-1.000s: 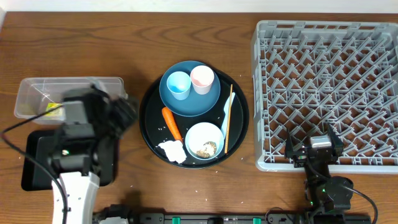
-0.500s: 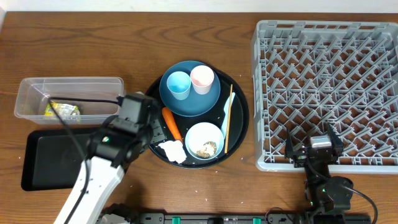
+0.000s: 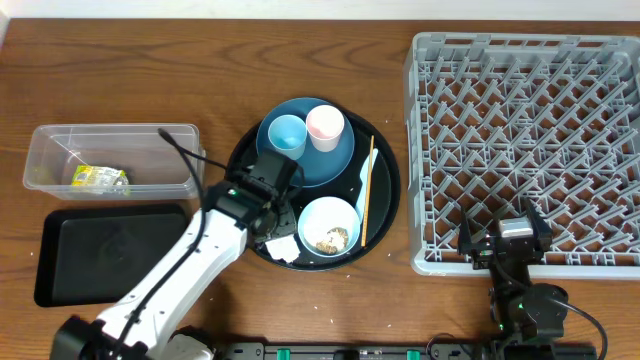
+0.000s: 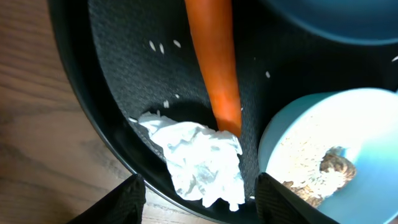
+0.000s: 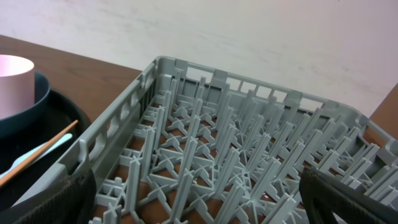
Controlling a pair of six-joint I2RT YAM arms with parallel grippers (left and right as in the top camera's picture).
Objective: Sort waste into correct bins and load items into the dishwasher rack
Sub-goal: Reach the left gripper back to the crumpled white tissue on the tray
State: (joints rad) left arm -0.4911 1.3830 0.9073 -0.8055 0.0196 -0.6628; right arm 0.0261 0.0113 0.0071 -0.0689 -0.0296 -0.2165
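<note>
My left gripper (image 3: 272,212) is open and empty over the round black tray's left side, its fingers (image 4: 199,202) wide apart above the crumpled white tissue (image 4: 200,162). The orange carrot (image 4: 214,68) lies just beyond the tissue, touching it. The white bowl (image 3: 328,226) holds brownish scraps (image 4: 333,167). The dark blue plate (image 3: 330,160) carries the light-blue cup (image 3: 287,135) and the pink cup (image 3: 324,126). The chopstick (image 3: 367,190) and white spoon (image 3: 360,180) lie at the tray's right. The yellow-green wrapper (image 3: 98,178) lies in the clear tub (image 3: 110,135). My right gripper (image 5: 199,205) is open at the grey rack's (image 3: 530,140) near edge.
The shallow black rectangular tray (image 3: 110,250) lies at the front left, below the clear tub. Rice grains (image 4: 163,46) are scattered on the round black tray (image 3: 245,160). The left arm (image 3: 170,280) reaches diagonally from the front left.
My left arm has swung right from the clear tub to the round tray. The yellow-green wrapper now lies uncovered in the tub. The right arm has not moved.
</note>
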